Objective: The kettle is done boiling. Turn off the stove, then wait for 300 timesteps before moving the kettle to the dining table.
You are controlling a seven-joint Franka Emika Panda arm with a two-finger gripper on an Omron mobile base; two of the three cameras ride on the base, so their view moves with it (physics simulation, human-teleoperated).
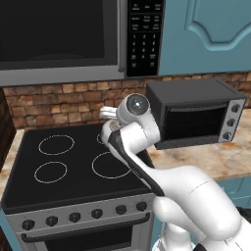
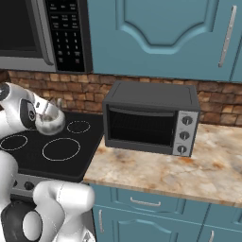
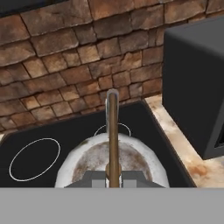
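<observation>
Item: kettle [image 3: 111, 164]. Small shiny metal body, squat, with a thin arched top handle [image 3: 112, 131]. In the hand view I see it directly under the camera, over the rear right part of the stove [image 1: 73, 188]; in the right base view it sits at the back of the cooktop, near the brick wall, partly behind my arm. Whether it rests on the glass or is just lifted I cannot tell.

Item: gripper [image 3: 113, 178]. I read the fingers as closed on the kettle's handle, which passes between the two tips and runs up the middle of the hand view.

Item: stove. Black glass top, white ring outlines, row of black knobs [image 1: 86, 214] along the grey front. I cannot read any knob's position from here.

Item: toaster oven [image 2: 150, 122]. It stands on the marbled counter [image 2: 156, 172] just beside the cooktop, to the right of the kettle.

Handling note, my judgement: the step in hand is carrying the kettle away. I would lift straight up first, keep the handle centred between the fingers so the body hangs level, and swing wide of the toaster oven's near corner. Go slowly: a thin handle lets the kettle pivot.
</observation>
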